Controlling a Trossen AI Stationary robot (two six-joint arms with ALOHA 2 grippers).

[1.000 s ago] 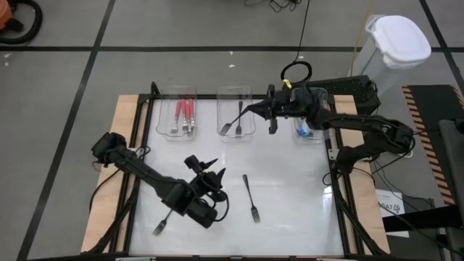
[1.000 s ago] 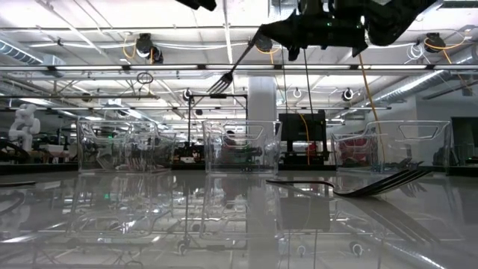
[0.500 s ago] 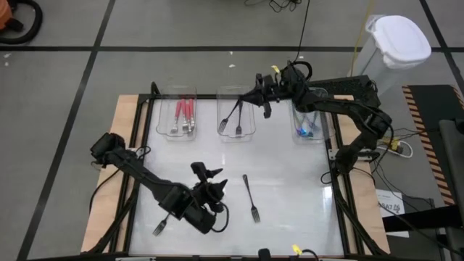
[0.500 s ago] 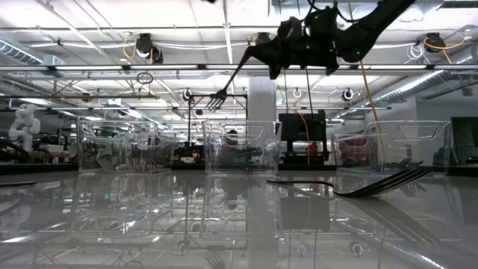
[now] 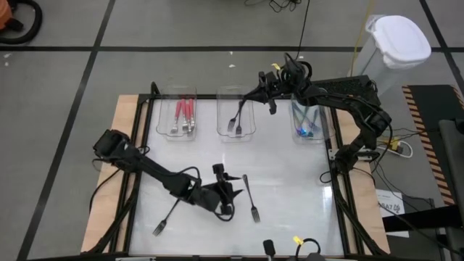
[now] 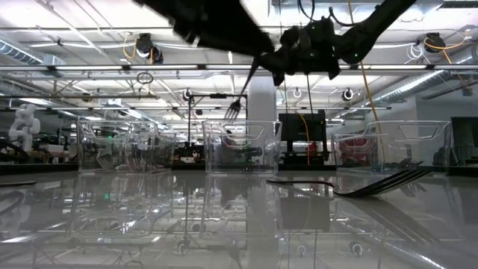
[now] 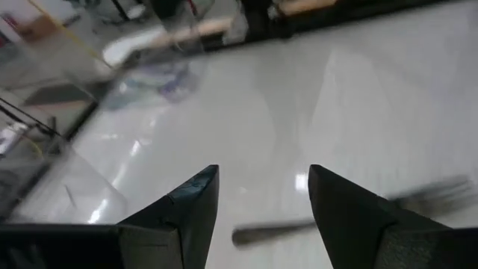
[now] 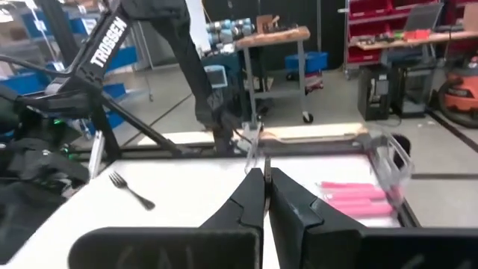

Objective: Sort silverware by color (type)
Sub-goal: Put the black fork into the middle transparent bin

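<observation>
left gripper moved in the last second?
Yes. In the high view the left gripper has slid right across the table, closing on the loose black fork, which has stayed put. It is open.

One camera looks straight down, one level across the tabletop [image 5: 290, 174], one rides each wrist; all share that tabletop.

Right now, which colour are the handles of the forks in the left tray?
Red-pink handles; the high view shows them best.
</observation>
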